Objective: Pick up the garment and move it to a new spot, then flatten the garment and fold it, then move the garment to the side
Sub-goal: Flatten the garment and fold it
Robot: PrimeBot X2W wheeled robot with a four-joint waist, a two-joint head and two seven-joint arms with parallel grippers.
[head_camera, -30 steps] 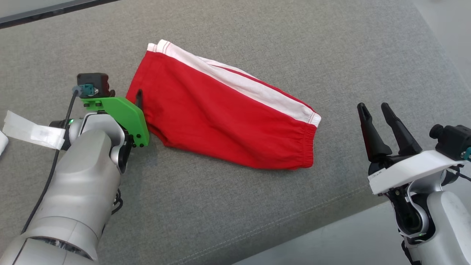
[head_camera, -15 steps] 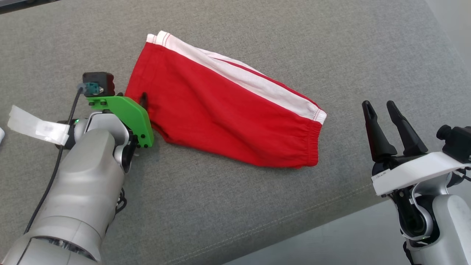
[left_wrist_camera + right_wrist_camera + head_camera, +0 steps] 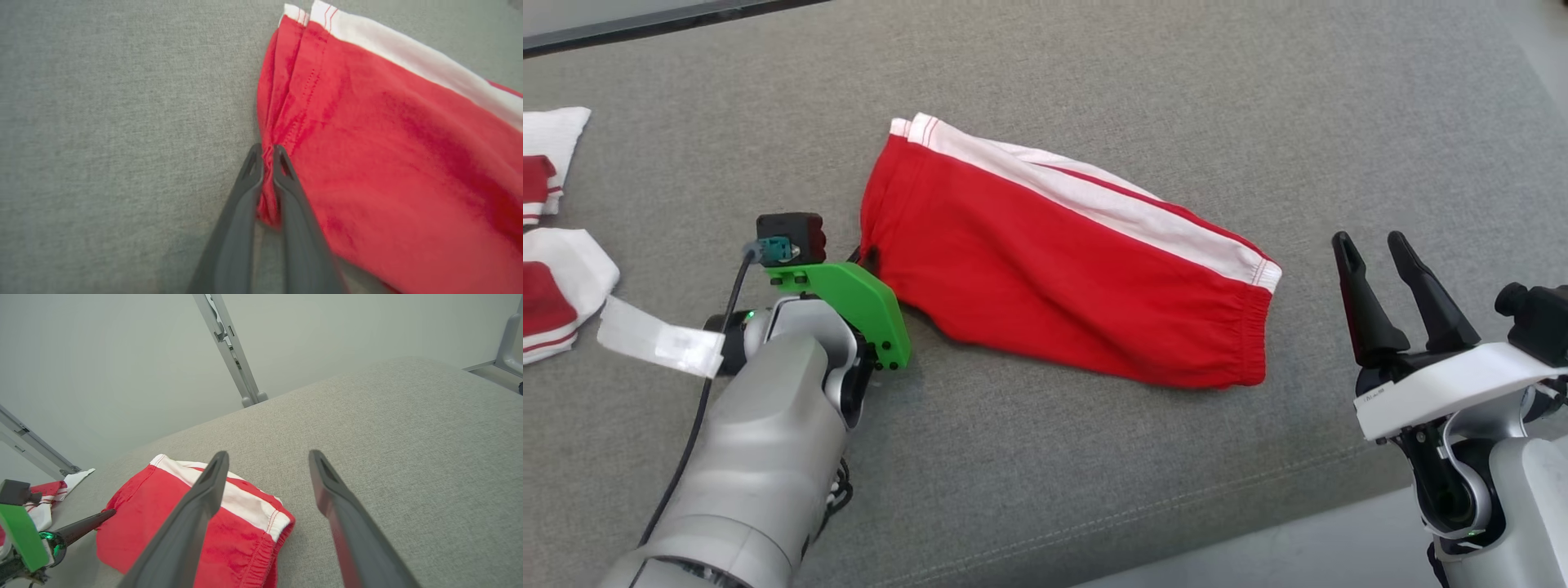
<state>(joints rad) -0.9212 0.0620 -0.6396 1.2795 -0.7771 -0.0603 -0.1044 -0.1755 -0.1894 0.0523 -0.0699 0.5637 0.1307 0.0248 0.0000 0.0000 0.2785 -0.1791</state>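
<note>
The garment (image 3: 1054, 269) is a pair of red shorts with a white side stripe, lying folded flat on the grey cushioned surface (image 3: 1094, 73). My left gripper (image 3: 870, 257) is at its left edge. In the left wrist view the left gripper (image 3: 267, 153) is shut on a bunched pinch of the garment's (image 3: 388, 143) red hem. My right gripper (image 3: 1372, 241) stands open at the lower right, clear of the elastic waistband end. The right wrist view shows the open right gripper (image 3: 267, 457) to the right of the garment (image 3: 163, 514), with nothing between its fingers.
Other red-and-white cloth pieces (image 3: 551, 163) lie at the far left, one (image 3: 556, 294) just beyond my left forearm. The surface's front edge (image 3: 1258, 523) runs diagonally at the lower right. Metal frame struts (image 3: 233, 351) stand behind the surface.
My left gripper has shut on the garment's left edge, bunching the cloth. The camera has shifted, bringing the cloth pieces at the far left into view. The right gripper stays open.
</note>
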